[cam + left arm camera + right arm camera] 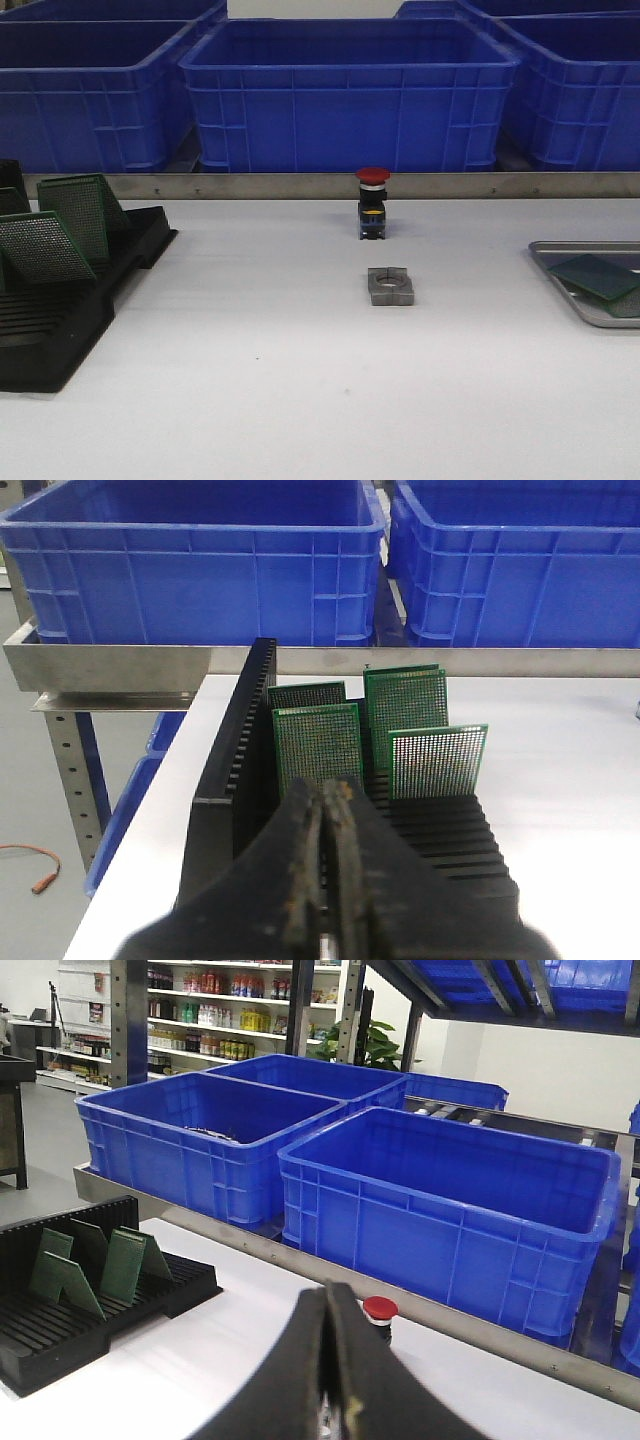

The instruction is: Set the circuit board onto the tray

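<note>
Left gripper (pixel 325 792): fingers pressed together, holding nothing, held level short of the near end of the black rack (pixel 240 750).
Right gripper (pixel 330 1305): fingers closed, empty, held high over the table (pixel 300 400), well apart from the tray (pixel 575 300).
Task item: circuit boards (pixel 318 748) stand upright and slightly tilted in the rack slots at the table's left side.
Tray: at the far right edge; two green boards (pixel 598 275) already lie in it, partly cut off by the frame.
Risk, grasp: boards stand close together, so in my judgement closing fingers could nudge a neighbour or tip it out of its slot.
Risk, transfer: rack and tray are well apart; a thin board pinched by its edge may slip or swing.
Risk, path: the red push-button (pixel 372 200) and metal block (pixel 390 286) sit between.
Count, boards in rack: four seen from the left wrist.
Count, boards in tray: two.
Count, blue crates (pixel 345 95): at least four.
</note>
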